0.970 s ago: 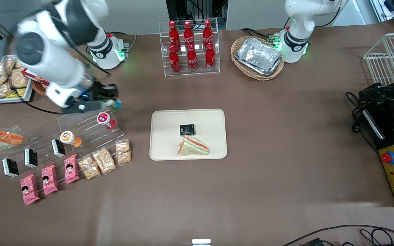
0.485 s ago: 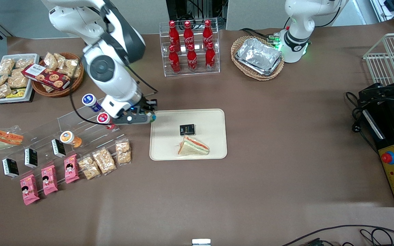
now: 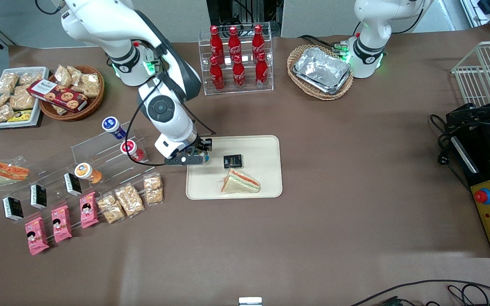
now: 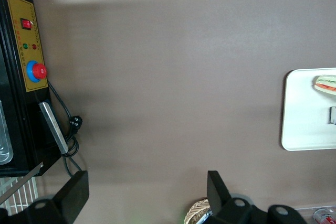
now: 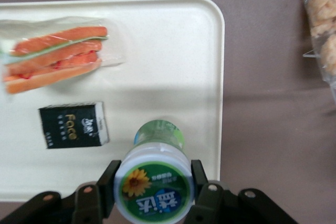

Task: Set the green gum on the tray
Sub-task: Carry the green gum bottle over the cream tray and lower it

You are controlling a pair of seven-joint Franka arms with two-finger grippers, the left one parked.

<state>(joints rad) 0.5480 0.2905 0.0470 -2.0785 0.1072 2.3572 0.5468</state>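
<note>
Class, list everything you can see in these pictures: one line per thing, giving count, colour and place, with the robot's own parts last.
Tray: one, cream, mid-table.
Sandwich: one, wrapped, on tray.
Black packet: one, on tray.
Green gum: one, held above tray.
Cola bottles: six, red, in clear rack.
Foil trays: silver, in wicker basket.
Canisters: blue, red, orange, on clear stand.
Pink packets: three, nearest front camera.
Control box: one, black and yellow, parked arm's end.
Gripper: one, black, over tray's edge, gripping gum.
</note>
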